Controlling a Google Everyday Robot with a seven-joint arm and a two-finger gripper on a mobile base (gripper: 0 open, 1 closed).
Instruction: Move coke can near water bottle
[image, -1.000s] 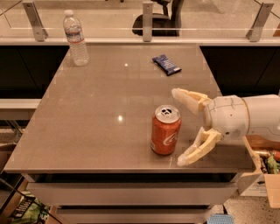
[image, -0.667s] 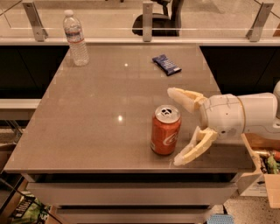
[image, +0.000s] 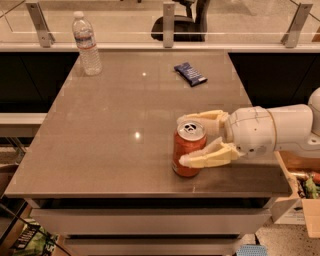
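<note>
The coke can (image: 189, 150) stands upright on the grey table (image: 110, 135), near the front edge and right of centre. My gripper (image: 180, 140) reaches in from the right, level with the can. Its two cream fingers (image: 205, 156) lie on either side of the can but do not yet press against it, one behind the top and one across the front. The can still rests on the table. The water bottle (image: 86, 44) stands upright at the far left corner, well away from the can.
A flat dark-blue snack packet (image: 190, 73) lies at the back right of the table. A railing with metal posts (image: 169, 22) runs behind the table. A cardboard box (image: 300, 195) sits on the floor to the right.
The gripper has moved left so that its fingers pass around the can, and the fingers have narrowed from wide open to about half open. The can has not moved.
</note>
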